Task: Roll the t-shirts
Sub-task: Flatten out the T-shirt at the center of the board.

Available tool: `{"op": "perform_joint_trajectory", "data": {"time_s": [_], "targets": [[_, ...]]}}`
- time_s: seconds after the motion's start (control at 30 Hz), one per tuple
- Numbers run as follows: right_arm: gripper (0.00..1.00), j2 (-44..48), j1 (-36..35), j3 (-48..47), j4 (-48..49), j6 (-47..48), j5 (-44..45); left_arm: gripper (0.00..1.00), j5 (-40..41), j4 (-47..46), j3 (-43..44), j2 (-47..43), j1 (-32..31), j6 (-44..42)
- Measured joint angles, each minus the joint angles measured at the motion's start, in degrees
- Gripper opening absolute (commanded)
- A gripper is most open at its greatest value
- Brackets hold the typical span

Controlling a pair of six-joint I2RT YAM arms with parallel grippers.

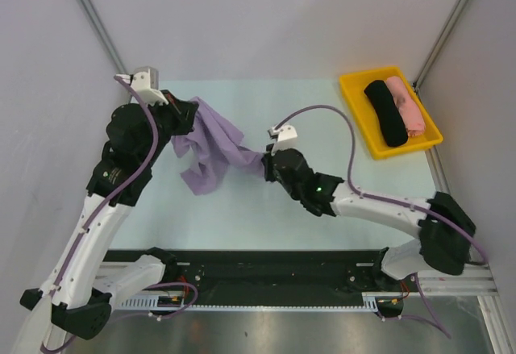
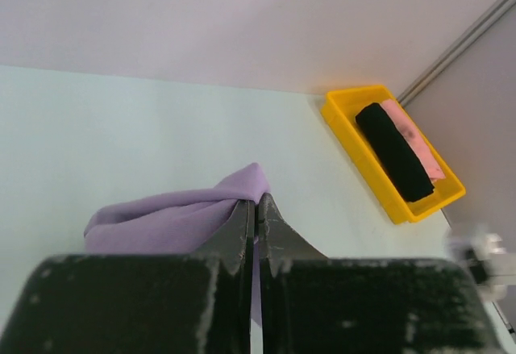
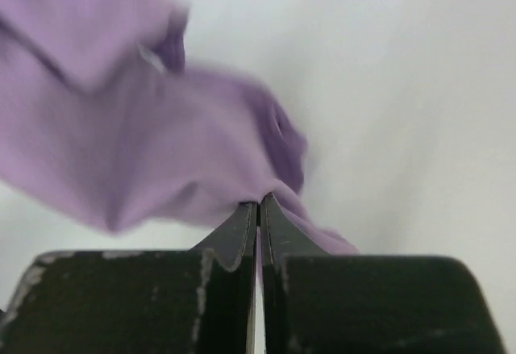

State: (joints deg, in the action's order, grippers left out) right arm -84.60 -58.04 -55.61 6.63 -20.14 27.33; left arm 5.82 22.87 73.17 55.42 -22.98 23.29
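Note:
The lavender t-shirt (image 1: 211, 146) hangs bunched between my two arms above the pale green table. My left gripper (image 1: 187, 117) is shut on its upper left edge; in the left wrist view the cloth (image 2: 173, 217) is pinched between the closed fingertips of the left gripper (image 2: 257, 202). My right gripper (image 1: 263, 163) is shut on the shirt's right end. Up close, the right gripper (image 3: 259, 202) has purple cloth (image 3: 161, 160) caught at its tips, and the rest of the shirt spreads blurred above and to the left.
A yellow tray (image 1: 359, 106) stands at the back right, holding a black cloth bundle (image 1: 384, 112) and a pink cloth bundle (image 1: 405, 106). The same tray (image 2: 347, 132) shows in the left wrist view. Grey walls close in at the left, back and right.

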Motion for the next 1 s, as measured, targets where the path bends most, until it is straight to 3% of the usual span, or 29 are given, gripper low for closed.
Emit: {"op": "perform_joint_trajectory", "data": {"time_s": [0.27,0.43,0.63,0.83,1.0], "targets": [[0.0,20.3,1.2,-4.2,-8.0,4.2,7.1,0.0,-9.5,0.7,1.7,-0.3,-0.3,-3.6],[0.0,27.5,1.8,-9.7,-11.2,7.9,9.8,0.0,-12.2,2.5,4.3,-1.4,-1.6,-5.0],[0.0,28.5,2.7,-15.2,-12.0,12.9,11.2,0.0,-10.7,4.8,7.0,-4.7,-1.7,-5.4],[0.0,27.0,8.1,-16.9,-12.9,16.8,11.0,0.0,-15.6,3.8,10.5,-4.2,-1.7,-6.7],[0.0,26.9,10.4,-24.8,-14.6,18.1,8.5,0.03,-16.6,2.8,8.8,-6.1,-1.8,-8.4]]}}
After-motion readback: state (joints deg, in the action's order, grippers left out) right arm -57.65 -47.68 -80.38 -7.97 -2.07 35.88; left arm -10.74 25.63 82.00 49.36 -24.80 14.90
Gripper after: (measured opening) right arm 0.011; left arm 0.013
